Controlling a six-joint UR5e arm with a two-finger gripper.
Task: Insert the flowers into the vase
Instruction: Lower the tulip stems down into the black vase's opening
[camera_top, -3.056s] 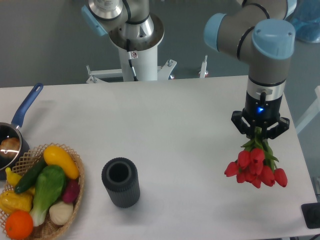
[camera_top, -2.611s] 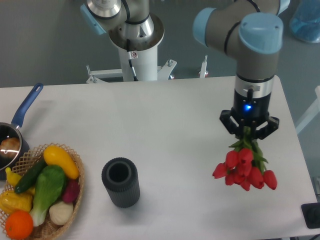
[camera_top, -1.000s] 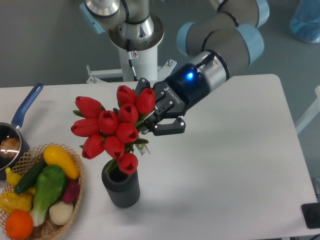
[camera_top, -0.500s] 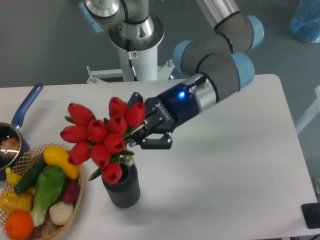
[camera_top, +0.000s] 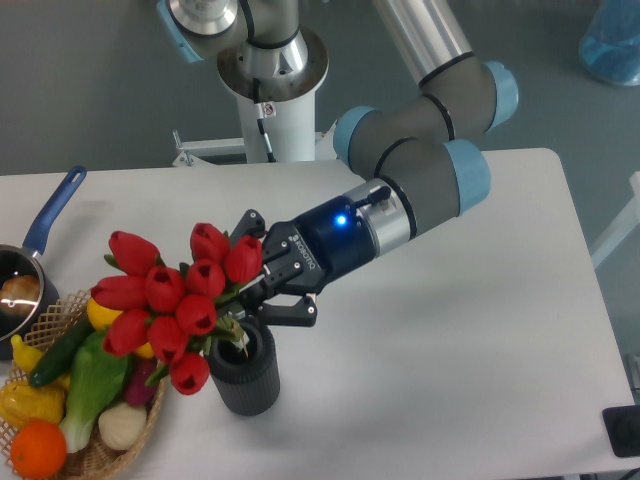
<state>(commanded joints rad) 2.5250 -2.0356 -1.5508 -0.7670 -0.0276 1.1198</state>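
Fingers (camera_top: 283, 313) of gripper (camera_top: 262, 272) clasp flowers (camera_top: 165, 300) stems above vase (camera_top: 243, 369).

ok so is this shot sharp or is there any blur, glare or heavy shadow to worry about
The fixed camera view is evenly lit and mostly sharp: the flowers, vase and gripper read clearly. Shadows on the table are soft and faint. A blue indicator light glows on the wrist without flaring. The saucepan shows a small bright reflection inside.
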